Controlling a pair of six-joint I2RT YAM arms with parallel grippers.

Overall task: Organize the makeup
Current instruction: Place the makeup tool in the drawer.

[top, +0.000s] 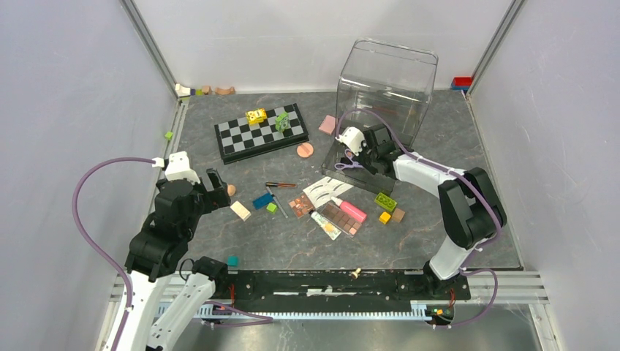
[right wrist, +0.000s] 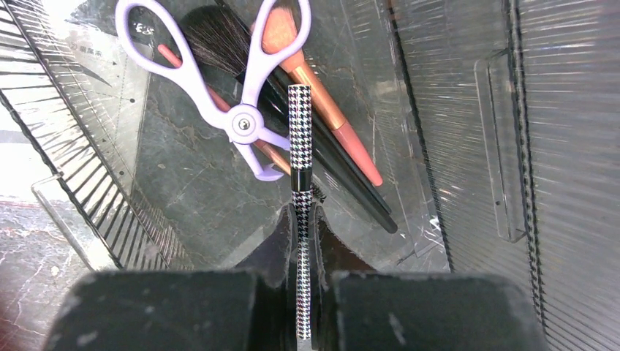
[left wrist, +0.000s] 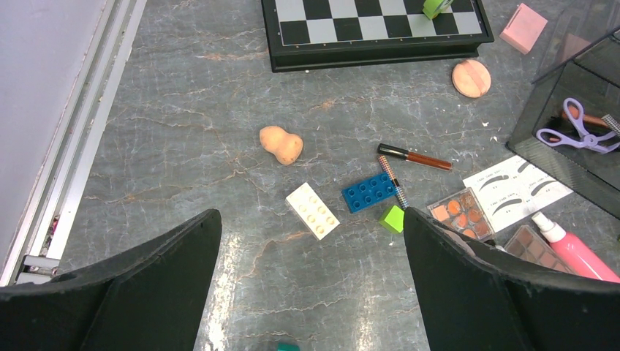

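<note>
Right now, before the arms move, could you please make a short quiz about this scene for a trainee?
1. True or false: the right gripper is shut on the houndstooth pencil.
2. Where is the purple curler? A in the left gripper; B inside the clear box; C between the right gripper's fingers.
3. Fill in: the left gripper's jaws stand ___.
Key: 1 true; 2 B; 3 open.

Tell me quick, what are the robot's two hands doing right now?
Left gripper: open, holding nothing.
Right gripper: shut on the checkered makeup pen.
</note>
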